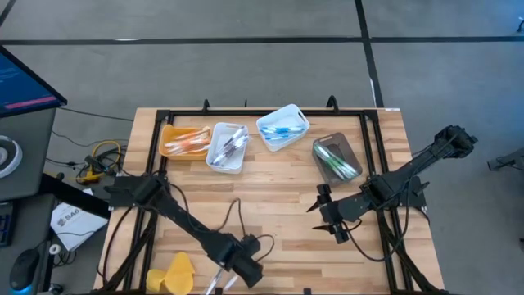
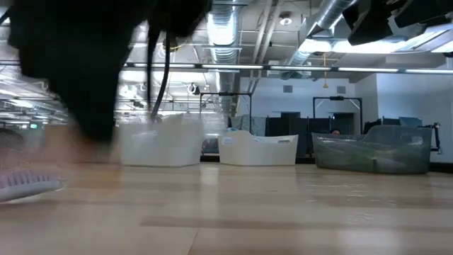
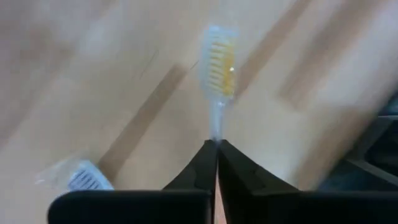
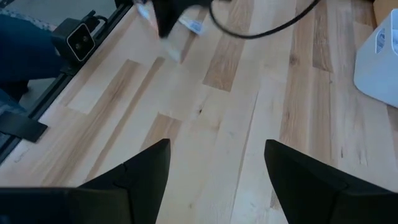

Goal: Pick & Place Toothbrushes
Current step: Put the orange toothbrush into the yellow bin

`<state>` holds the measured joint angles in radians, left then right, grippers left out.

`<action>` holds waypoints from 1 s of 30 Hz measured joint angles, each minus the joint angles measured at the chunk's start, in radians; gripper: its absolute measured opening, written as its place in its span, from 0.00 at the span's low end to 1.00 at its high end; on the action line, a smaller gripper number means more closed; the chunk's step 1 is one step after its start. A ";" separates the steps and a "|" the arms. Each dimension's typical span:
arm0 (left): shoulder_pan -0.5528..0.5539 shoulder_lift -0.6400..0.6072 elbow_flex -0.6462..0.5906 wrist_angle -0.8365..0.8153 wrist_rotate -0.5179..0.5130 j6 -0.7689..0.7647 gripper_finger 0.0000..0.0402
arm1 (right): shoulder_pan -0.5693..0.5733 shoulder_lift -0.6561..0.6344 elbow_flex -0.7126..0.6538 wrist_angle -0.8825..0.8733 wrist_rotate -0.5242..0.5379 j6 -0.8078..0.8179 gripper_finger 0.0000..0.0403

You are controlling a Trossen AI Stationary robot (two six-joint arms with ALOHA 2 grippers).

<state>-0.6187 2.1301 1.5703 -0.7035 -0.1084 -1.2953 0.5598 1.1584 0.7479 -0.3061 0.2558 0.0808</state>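
Left wrist view: the left gripper (image 3: 216,144) pinches a yellow-bristled toothbrush (image 3: 219,68), beside the yellow lump (image 1: 178,273). The right gripper (image 4: 214,165) gapes wide, holding nothing.

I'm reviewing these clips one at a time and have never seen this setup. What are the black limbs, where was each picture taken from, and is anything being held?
The black limbs are two robot arms at a wooden table. One picture looks straight down on it, one looks level across the tabletop, and one comes from each arm's wrist.

Along the far side sit four bins holding toothbrushes: an orange bin, a white bin, a second white bin with blue ones, and a grey bin with green ones. A yellow lump lies at the near edge.

The left claw is near that edge, shut on a toothbrush with yellow-and-white bristles. Another toothbrush head lies beside it. The right claw hovers open over bare wood, holding nothing.
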 joint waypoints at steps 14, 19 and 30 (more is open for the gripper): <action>0.163 -0.490 0.007 -0.446 -0.255 0.224 0.00 | -0.011 0.000 0.000 0.052 0.000 -0.207 0.63; 0.221 -0.648 0.007 -0.568 -0.456 0.372 0.00 | -0.040 0.000 0.000 0.093 0.000 -0.296 0.63; 0.375 -0.772 0.007 -0.574 -0.610 0.743 0.00 | -0.160 0.000 0.000 0.119 0.000 -0.372 0.63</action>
<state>-0.2436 1.3582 1.5778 -1.2772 -0.7180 -0.5524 0.3996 1.1587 0.7475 -0.1871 0.2558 -0.2907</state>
